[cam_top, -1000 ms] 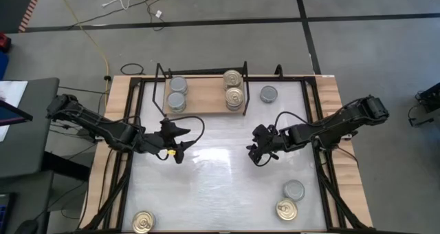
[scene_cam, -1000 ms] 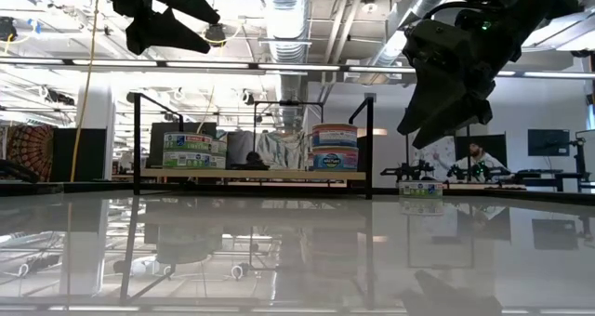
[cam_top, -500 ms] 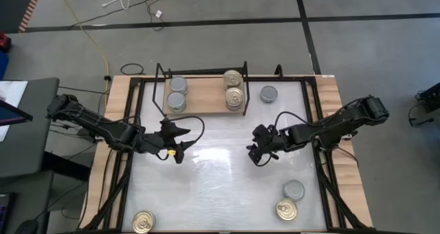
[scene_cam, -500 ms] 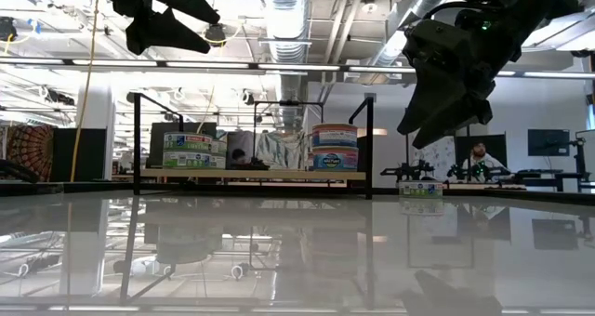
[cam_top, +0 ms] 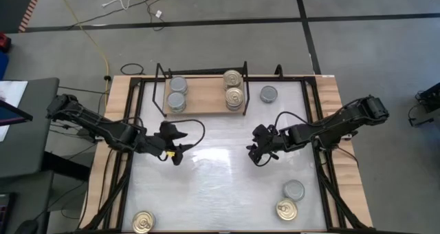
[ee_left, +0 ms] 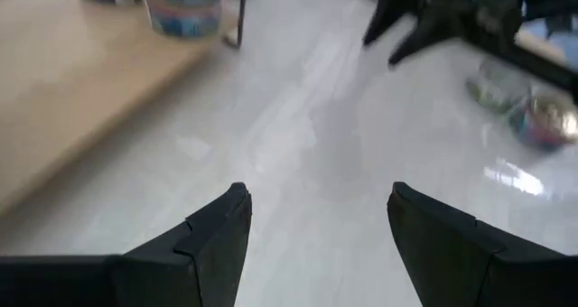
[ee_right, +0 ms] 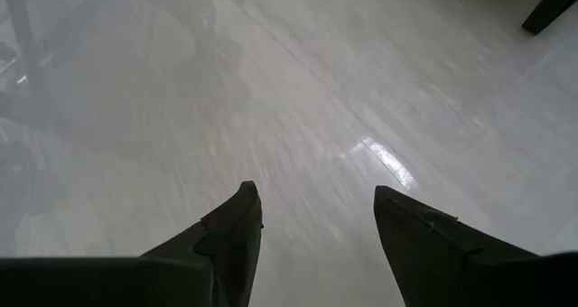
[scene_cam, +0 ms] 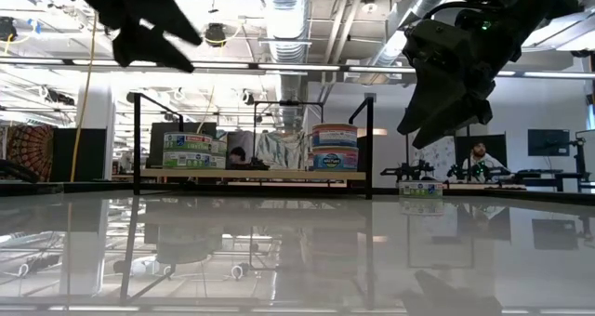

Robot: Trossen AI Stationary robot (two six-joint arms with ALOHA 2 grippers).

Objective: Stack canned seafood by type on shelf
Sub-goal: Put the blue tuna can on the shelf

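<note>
Wooden shelf (cam_top: 203,95) with 4 stacks of cans (cam_top: 234,97), left pincer (cam_top: 176,149) released, right pincer (cam_top: 260,153) released

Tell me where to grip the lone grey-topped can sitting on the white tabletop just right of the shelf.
Grip the grey-topped can across its round side wall, coming straight down from above with the fingers either side. It lies flat and low, apart from the shelf, so the top approach looks clear. The open right end effector is probably nearer.
</note>
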